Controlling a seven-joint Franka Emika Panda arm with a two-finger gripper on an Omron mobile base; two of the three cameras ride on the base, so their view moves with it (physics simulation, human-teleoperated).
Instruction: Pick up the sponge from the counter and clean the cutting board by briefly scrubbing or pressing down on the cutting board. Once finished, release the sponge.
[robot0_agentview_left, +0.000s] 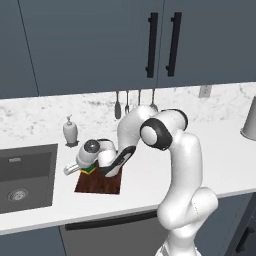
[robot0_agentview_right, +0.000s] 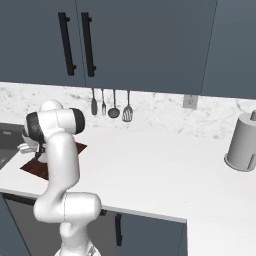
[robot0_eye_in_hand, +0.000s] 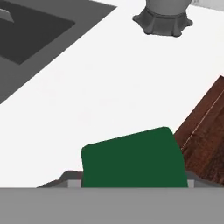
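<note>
Gripper (robot0_agentview_left: 86, 169) down low at the far left corner of the cutting board (robot0_agentview_left: 102, 184), nearest the sink. Sponge (robot0_eye_in_hand: 132, 159) right there between the jaws: green top filling the lower middle of the hand view, a sliver of yellow and green peeking out under the hand in the left base view. Looks clamped on the sponge, with a grey finger tip pressed to each side of the green block, though the contact itself sits at the very edge of the frame, so a judgement rather than a certainty.

Progress, then: pickup seemingly done, sponge off the open counter (robot0_agentview_left: 165, 165) and carried to the board's edge. Reddish-brown wood just to one side of the jaws in the hand view, white worktop straight ahead. Not yet squarely over the board, by the look of it; more astride its corner. Left to do: shift across onto the wood, press or scrub briefly, then let go.

Around the jaws: soap dispenser (robot0_agentview_left: 70, 131) standing ahead and close by, its ribbed base at the top of the hand view. Sink basin (robot0_agentview_left: 25, 175) off to the other side from the board, near enough to matter on a careless sweep. Utensils (robot0_agentview_right: 112, 106) hanging on the backsplash well beyond, and a grey canister (robot0_agentview_right: 243, 142) far off at the counter's other end, no bother at all. Board surface itself bare, nothing blocking the scrub.
</note>
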